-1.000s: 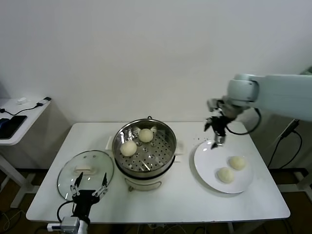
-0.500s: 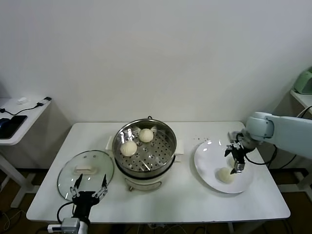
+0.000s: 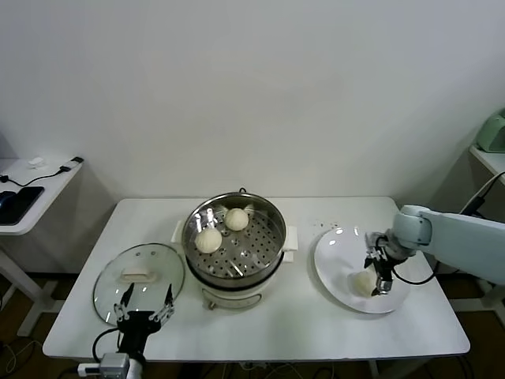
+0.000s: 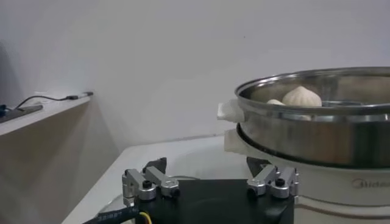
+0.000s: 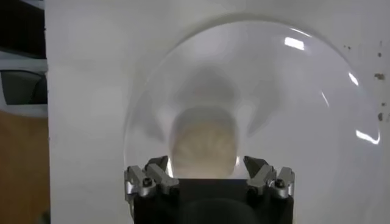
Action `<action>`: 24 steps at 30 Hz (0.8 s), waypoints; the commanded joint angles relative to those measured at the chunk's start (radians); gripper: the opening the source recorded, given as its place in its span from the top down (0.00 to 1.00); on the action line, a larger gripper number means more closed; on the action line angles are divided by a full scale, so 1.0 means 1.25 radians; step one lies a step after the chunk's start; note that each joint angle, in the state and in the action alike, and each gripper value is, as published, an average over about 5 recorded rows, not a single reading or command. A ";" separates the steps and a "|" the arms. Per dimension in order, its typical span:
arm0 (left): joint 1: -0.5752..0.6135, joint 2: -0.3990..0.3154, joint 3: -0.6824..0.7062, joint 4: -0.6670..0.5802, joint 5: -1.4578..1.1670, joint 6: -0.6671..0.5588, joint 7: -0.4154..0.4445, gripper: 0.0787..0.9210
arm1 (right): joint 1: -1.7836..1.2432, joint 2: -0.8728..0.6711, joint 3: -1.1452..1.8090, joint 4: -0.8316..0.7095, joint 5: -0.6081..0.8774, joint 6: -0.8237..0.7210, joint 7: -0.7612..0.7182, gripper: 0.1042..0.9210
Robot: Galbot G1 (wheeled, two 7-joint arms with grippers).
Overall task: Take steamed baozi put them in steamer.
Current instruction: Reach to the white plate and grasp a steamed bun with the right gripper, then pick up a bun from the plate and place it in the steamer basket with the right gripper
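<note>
Down on the flat white round plate (image 3: 339, 272), the right gripper (image 3: 377, 272) sits low over the buns, and it covers most of what lies there: from the head view only one small cream-white steamed bun (image 3: 361, 282) peeks out beside the fingers, and whether a second bun lies under the gripper cannot be told. The right wrist view is blurred up close, yet it shows a pale rounded bun (image 5: 203, 146) lying between the two wide-spread fingers (image 5: 149, 179), jaws fully apart and not pressing on it. Over in the big round shiny stainless-steel steamer (image 3: 234, 241) with its perforated tray, two more cream-white buns (image 3: 209, 239) rest near the far-left side of the tray, close together. From the left wrist view the steamer's rim hides nearly all of them, just a pleated top (image 4: 302, 96) and the edge of a second bun showing. The left gripper (image 3: 144, 308) hangs at the table's near edge, jaws wide and empty, just beside the round glass lid (image 3: 138, 280) lying flat on the white table (image 3: 300, 320).
</note>
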 commanded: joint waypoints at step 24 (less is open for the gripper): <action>0.008 -0.010 0.008 -0.029 0.008 0.008 -0.004 0.12 | 0.446 0.086 -0.236 0.076 0.099 0.074 -0.102 0.32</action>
